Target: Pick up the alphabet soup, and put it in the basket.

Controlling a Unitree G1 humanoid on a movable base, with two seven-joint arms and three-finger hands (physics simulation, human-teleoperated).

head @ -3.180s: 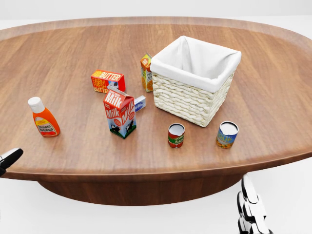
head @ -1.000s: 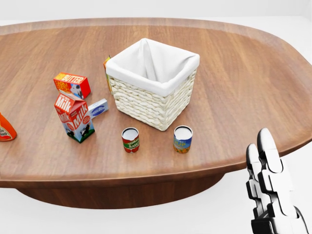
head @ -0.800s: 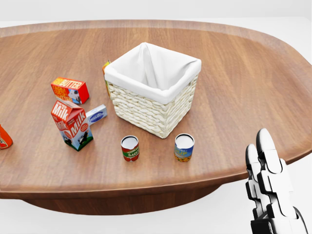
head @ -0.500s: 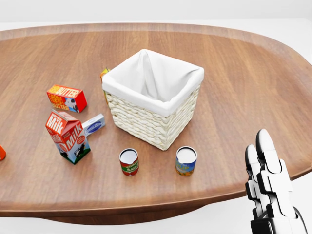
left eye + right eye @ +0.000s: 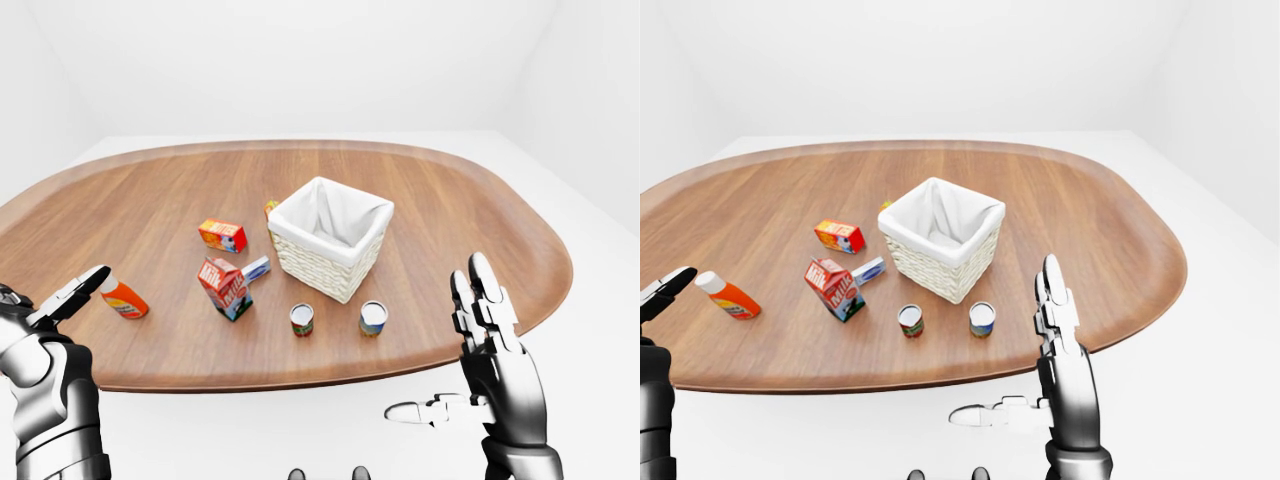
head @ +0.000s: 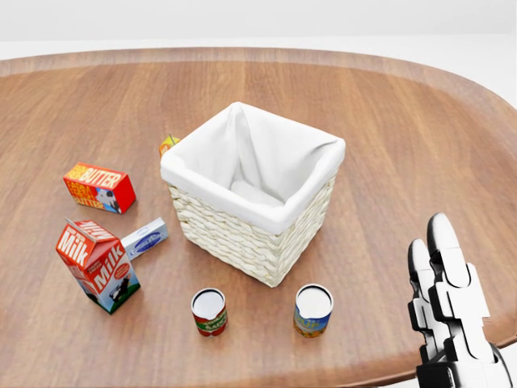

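The alphabet soup (image 6: 313, 309) stood near the table (image 6: 420, 121) edge, just below the basket (image 6: 252, 192). Both hands (image 5: 490, 345) (image 5: 70, 297) hung off-table, fingers spread, empty.

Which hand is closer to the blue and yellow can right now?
Right. The right hand, open, stands just right of the blue and yellow can in the head view. The left hand is far off at the left-eye view's left edge, beyond the milk carton.

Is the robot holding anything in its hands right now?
No. Both the left hand and right hand are open and empty, short of the table.
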